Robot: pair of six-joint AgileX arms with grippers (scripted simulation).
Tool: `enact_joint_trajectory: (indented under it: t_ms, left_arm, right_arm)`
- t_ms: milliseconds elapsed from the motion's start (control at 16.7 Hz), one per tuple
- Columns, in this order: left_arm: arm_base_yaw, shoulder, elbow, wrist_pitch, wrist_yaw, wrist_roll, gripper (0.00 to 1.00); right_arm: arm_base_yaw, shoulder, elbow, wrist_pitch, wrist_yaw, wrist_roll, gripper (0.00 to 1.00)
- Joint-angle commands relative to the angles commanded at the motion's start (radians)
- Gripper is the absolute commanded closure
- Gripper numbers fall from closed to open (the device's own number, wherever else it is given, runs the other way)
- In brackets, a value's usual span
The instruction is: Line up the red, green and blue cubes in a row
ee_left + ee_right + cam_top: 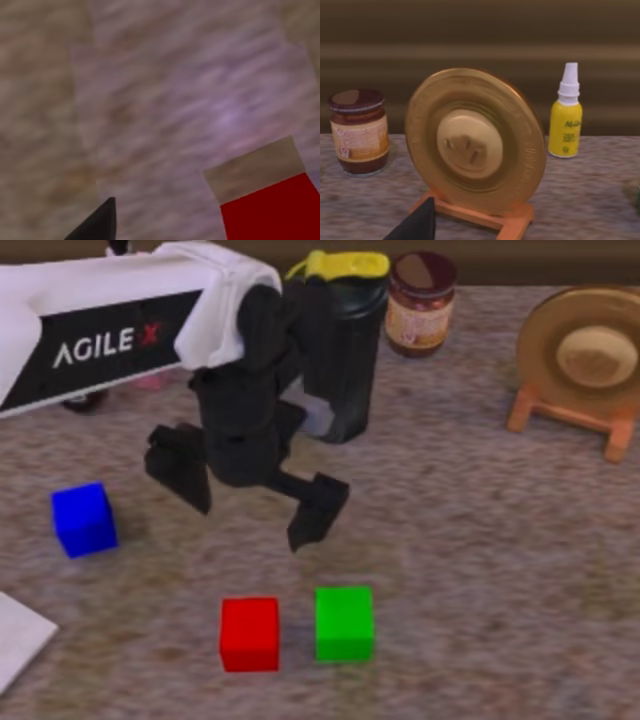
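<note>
Mottled brown desk (480,540) lies under our left gripper (250,505), whose fingers (318,512) hang spread apart and empty. Just beyond the fingertips, toward the near edge, the red cube (249,634) and green cube (344,623) sit side by side with a narrow gap between them. The blue cube (84,519) rests apart, outside the left finger. We cannot see our right gripper's fingers well enough to tell their state.

Your left arm (110,330) wore a white shell with a black panel lettered "AGILE X" in white, the X red. Its wrist and left gripper (250,500) were matte black, with two blocky, angular fingers (318,510).
</note>
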Motion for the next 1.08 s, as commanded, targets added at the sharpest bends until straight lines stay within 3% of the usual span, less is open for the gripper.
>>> enact_joint_trajectory:
  t_ms: [360,600,840,1080]
  left_arm:
    - [0.235,-0.01,-0.043,0.012,0.0,0.676,0.0]
    - [0.377,-0.038,-0.075,0.032,-0.001,1.044,0.0]
    - [0.472,-0.069,-0.097,0.056,-0.001,1.254,0.0]
    - [0.496,-0.081,-0.103,0.064,-0.001,1.301,0.0]
  right_arm:
    - [0.0,0.0,0.0,0.0,0.0,0.0,0.0]
    - [0.0,0.0,0.0,0.0,0.0,0.0,0.0]
    - [0.0,0.0,0.0,0.0,0.0,0.0,0.0]
    - [0.0,0.0,0.0,0.0,0.0,0.0,0.0]
